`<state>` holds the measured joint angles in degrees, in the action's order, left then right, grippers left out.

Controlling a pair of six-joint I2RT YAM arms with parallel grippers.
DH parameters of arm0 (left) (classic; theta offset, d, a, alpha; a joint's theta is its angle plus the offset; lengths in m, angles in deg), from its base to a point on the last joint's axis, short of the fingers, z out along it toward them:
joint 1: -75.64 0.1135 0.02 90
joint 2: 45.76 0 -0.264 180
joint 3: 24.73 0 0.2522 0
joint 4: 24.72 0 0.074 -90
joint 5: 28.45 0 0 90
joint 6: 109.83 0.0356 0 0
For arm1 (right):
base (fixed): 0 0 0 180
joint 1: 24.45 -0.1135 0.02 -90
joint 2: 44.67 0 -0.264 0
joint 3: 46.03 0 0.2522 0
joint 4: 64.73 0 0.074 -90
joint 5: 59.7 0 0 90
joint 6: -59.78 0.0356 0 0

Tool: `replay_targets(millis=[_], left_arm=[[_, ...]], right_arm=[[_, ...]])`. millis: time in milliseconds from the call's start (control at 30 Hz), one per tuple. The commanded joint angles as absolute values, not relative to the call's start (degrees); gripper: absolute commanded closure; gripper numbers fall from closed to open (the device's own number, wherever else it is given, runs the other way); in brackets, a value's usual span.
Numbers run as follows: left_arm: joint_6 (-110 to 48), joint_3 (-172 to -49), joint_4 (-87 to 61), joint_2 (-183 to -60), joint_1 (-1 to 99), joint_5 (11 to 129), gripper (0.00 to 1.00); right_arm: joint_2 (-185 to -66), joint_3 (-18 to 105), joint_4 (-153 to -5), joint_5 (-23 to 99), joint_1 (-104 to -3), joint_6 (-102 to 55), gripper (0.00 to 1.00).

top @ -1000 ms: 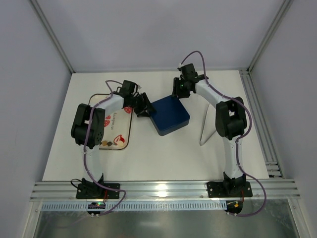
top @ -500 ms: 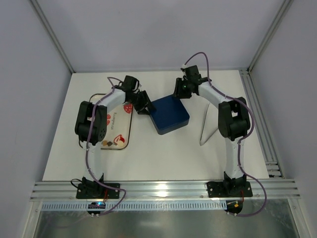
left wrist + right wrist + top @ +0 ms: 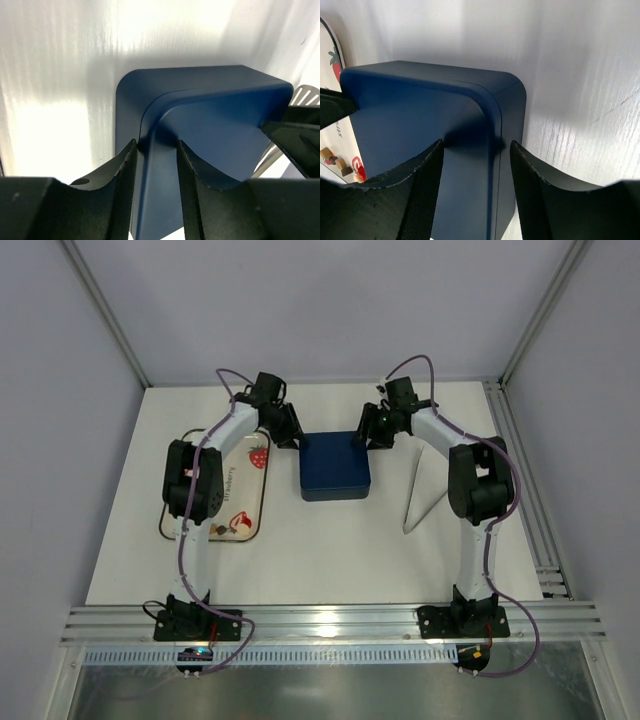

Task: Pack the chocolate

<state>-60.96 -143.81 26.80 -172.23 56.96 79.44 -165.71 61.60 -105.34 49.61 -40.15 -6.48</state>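
The dark-blue box [image 3: 335, 467] sits closed mid-table, square to the edges. My left gripper [image 3: 293, 435] is at its far-left corner; in the left wrist view its fingers [image 3: 155, 143] press around that corner of the box [image 3: 215, 115]. My right gripper [image 3: 370, 432] straddles the far-right corner, and its jaws [image 3: 476, 142] stand part open around it. Small brown pieces of chocolate [image 3: 215, 529] lie on the strawberry-printed board [image 3: 250, 502], and two of these pieces [image 3: 330, 152] show in the right wrist view.
A thin pale tool [image 3: 415, 495] lies on the table right of the box, its slotted end [image 3: 305, 95] showing past the box. The table's right edge carries a metal rail [image 3: 525, 490]. Both arms' elbows stand over the table sides.
The box has turned from a diamond angle to square with the table. The left gripper moved farther back to its far-left corner. The left jaws narrowed and the right jaws widened.
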Motion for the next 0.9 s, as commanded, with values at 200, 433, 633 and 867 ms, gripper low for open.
replay_targets(millis=[200, 433, 633, 867], left_arm=[[-55.2, -153.1, 35.4, -172.9, 56.9, 70.8, 0.56], [-53.0, -152.4, 36.7, -164.3, 56.9, 69.5, 0.46], [-51.6, -139.5, 35.2, -147.9, 56.7, 69.9, 0.43], [-48.7, -121.1, 33.3, -126.2, 56.6, 68.4, 0.39]], right_arm=[[-157.6, 58.7, -109.4, 44.0, -36.2, -5.7, 0.39], [-145.2, 52.6, -104.1, 41.6, -35.6, -4.3, 0.33], [-130.9, 44.4, -101.7, 39.2, -35.6, -4.4, 0.28], [-110.0, 31.7, -99.3, 35.9, -35.6, -5.0, 0.08]])
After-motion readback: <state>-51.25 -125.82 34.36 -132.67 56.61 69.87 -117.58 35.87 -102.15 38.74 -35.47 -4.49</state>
